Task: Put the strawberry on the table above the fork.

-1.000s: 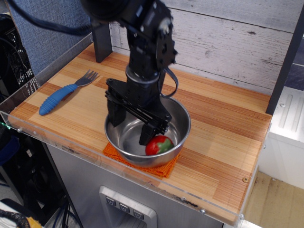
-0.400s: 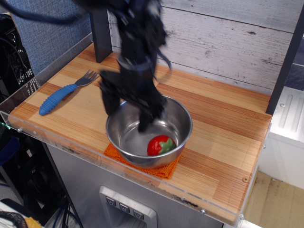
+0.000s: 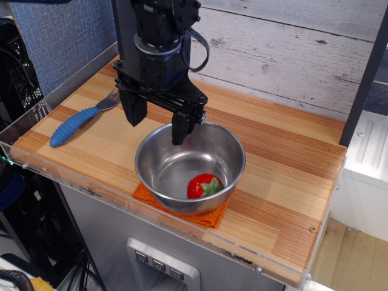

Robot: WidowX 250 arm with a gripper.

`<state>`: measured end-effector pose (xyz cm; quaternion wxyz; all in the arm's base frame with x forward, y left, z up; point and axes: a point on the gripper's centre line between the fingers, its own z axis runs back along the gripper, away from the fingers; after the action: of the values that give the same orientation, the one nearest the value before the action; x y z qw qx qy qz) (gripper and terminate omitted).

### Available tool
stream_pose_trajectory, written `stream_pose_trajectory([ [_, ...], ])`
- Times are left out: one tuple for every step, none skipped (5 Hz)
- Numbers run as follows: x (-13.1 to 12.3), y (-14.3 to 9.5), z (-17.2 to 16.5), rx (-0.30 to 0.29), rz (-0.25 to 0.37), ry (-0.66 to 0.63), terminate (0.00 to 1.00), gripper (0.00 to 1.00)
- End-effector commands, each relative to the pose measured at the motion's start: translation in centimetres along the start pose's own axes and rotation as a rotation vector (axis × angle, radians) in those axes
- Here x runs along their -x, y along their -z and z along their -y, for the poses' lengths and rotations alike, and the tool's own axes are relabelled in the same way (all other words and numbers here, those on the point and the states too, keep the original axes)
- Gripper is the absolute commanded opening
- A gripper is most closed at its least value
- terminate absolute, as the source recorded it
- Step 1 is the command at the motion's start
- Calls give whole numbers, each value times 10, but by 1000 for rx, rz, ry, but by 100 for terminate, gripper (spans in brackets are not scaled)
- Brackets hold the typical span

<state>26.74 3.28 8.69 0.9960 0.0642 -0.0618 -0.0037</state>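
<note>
The red strawberry [image 3: 203, 185] with its green cap lies inside the steel bowl [image 3: 230, 159], at the front right of the bowl's bottom. My gripper [image 3: 157, 124] hangs open and empty above the bowl's back left rim, its two black fingers spread wide apart. It is well clear of the strawberry. The fork [image 3: 76, 122] with the blue ribbed handle lies on the wooden table [image 3: 285, 170] at the left, tines pointing to the back right, just left of my gripper.
The bowl stands on an orange cloth [image 3: 206, 216] near the table's front edge. A black post [image 3: 124, 54] stands at the back left and another [image 3: 364, 85] at the right. A clear acrylic rim [image 3: 73, 176] runs along the front edge.
My gripper has risen out of the bowl and moved back and to the left, empty. The strawberry has stayed in the bowl, shifted very slightly.
</note>
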Motion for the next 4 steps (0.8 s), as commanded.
stream_pose_trajectory([
  [-3,5,32,20,16,100,0,100],
  [2,12,51,26,3,152,0,100],
  [7,19,60,18,-10,181,0,100],
  [13,29,62,18,-38,187,0,100],
])
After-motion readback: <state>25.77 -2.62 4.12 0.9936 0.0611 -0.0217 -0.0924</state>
